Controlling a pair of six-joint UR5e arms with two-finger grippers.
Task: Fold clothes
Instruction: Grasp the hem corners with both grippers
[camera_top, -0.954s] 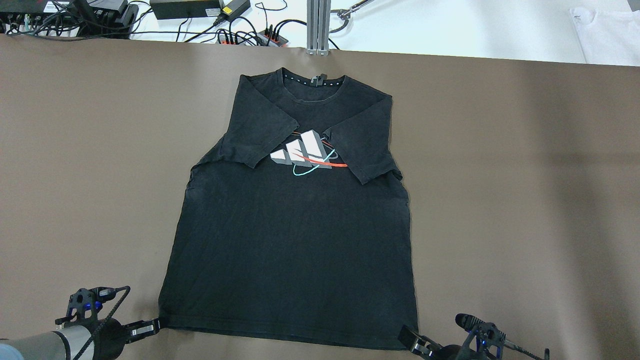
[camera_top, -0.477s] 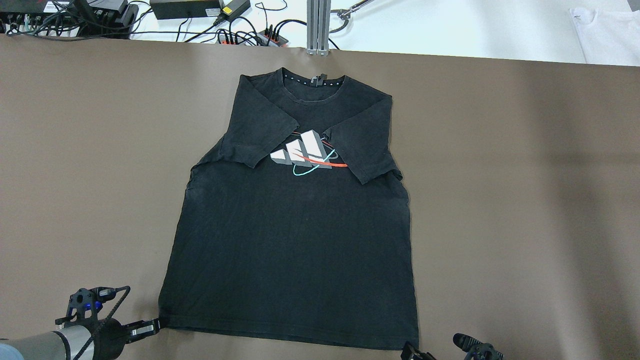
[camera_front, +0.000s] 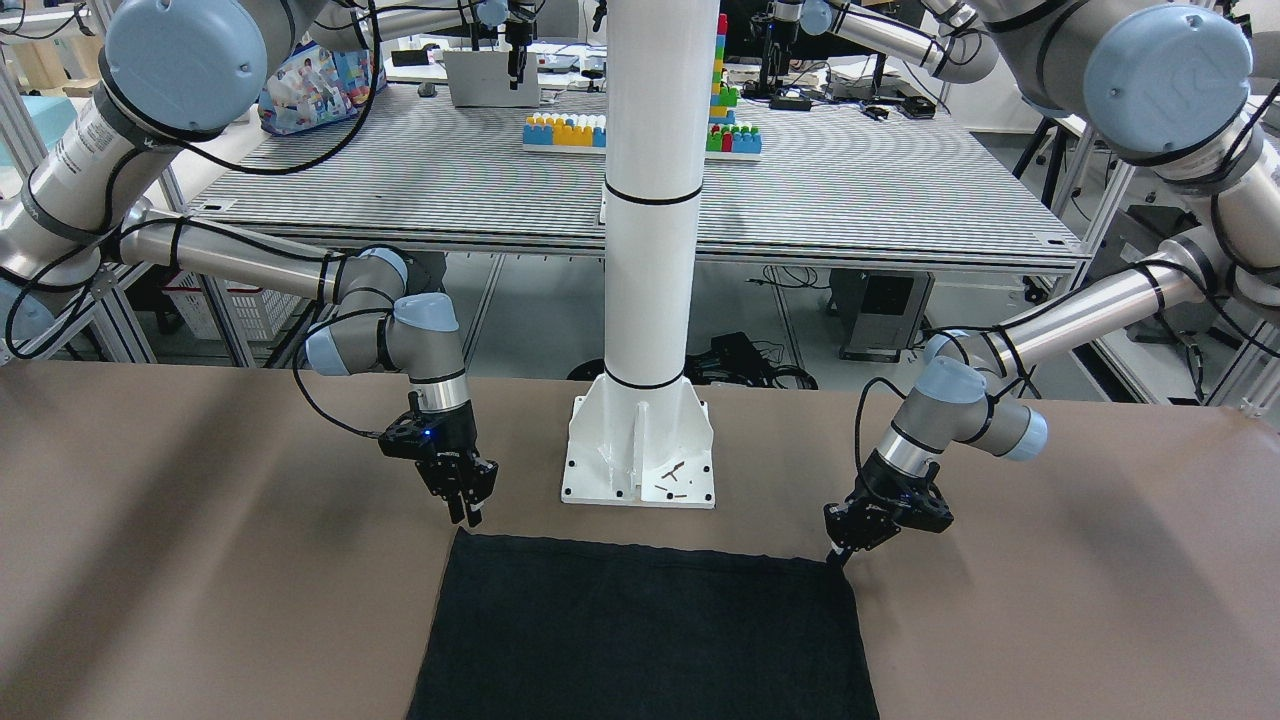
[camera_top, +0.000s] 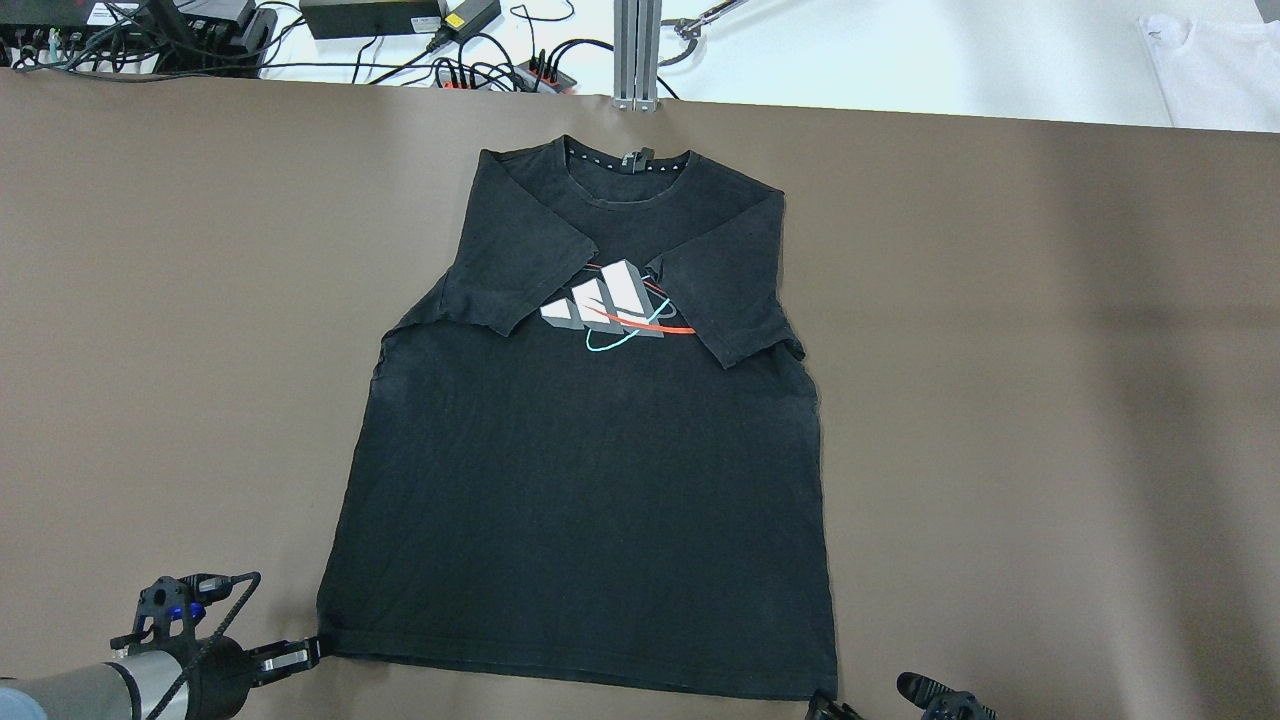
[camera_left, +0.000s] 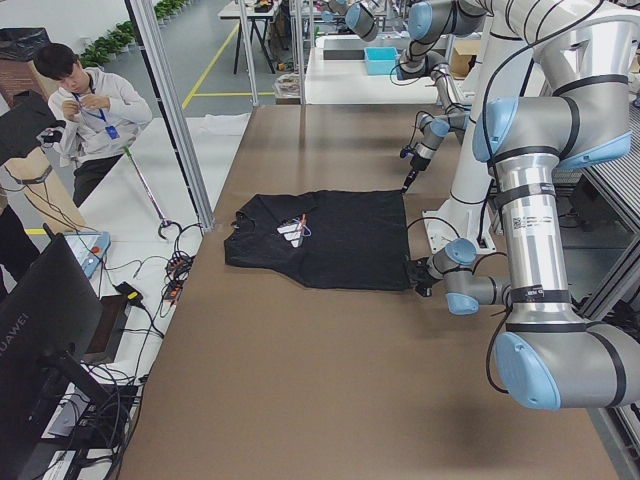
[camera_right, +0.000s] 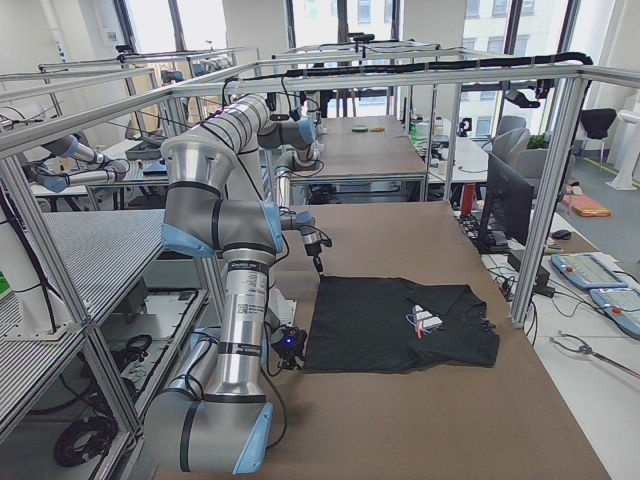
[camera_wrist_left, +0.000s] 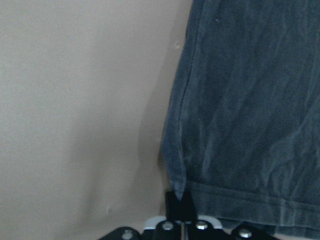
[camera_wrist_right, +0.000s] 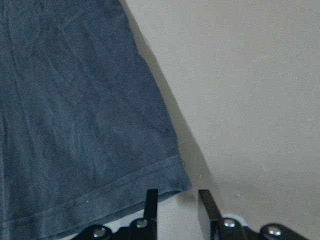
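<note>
Shirt (camera_top: 590, 480): black, lying flat in the middle of the table (camera_top: 1000, 400). Its collar (camera_top: 625, 190) points to the far edge and its hem (camera_top: 580, 675) lies along the near edge, by the robot. Both sleeves (camera_top: 520, 270) are already turned in across the chest, and they partly cover the print (camera_top: 615, 305). That part of the fold looks done. The body is at full length and smooth, so the fold from hem to collar is yet to be made, along with any after it.

The left gripper (camera_top: 308, 652) is low at the hem's left corner. The left wrist view shows its fingers pinched together on the tip of that corner, so it appears to have the cloth. The right gripper (camera_wrist_right: 177, 195) is at the other hem corner with its jaws apart. The corner tip lies between the two fingers and nothing is clamped. The front-facing view suggests it sits just above the cloth.

By my reading the step in hand is taking both hem corners. One is taken and the other is lined up but not gripped. Lifting should wait for the right gripper to close, or the hem would come up skewed.
</note>
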